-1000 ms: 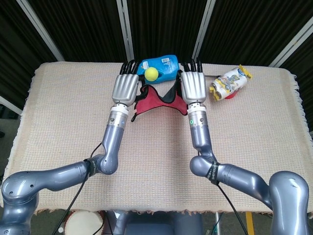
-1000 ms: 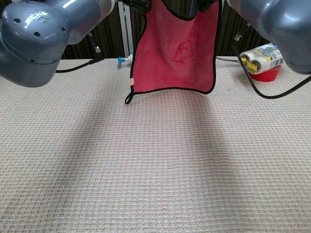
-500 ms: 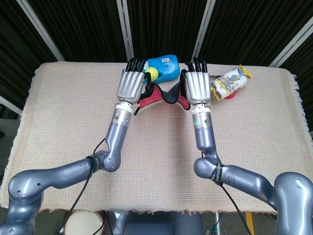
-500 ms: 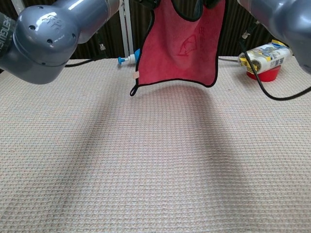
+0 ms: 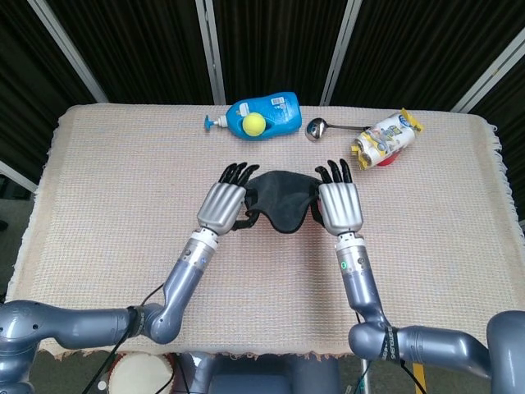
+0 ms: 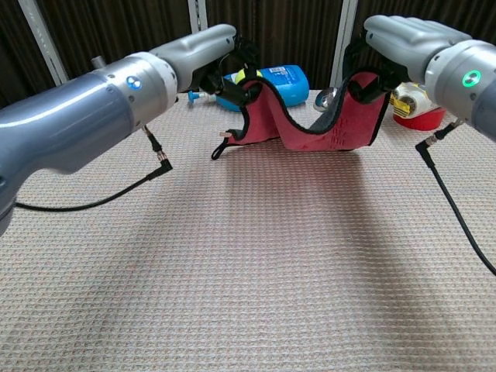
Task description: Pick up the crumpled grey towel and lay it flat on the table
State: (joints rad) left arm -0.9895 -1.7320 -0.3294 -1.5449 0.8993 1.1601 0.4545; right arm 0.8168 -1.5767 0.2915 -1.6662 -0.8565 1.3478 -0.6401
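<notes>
Towel point(image 6: 325, 132) | sagging between left robot hand point(image 5: 223, 203), right robot hand point(image 5: 339, 205)

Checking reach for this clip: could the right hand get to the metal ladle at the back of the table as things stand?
Probably not now: the right hand and left hand both hold the towel, slung between them. The ladle lies beyond it in open view, so only the grip stands in the way.

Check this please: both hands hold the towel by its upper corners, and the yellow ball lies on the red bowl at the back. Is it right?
Not quite. In the head view the yellow ball lies on the blue bottle, not the red bowl. The left hand and right hand do hold the towel by its corners.
</notes>
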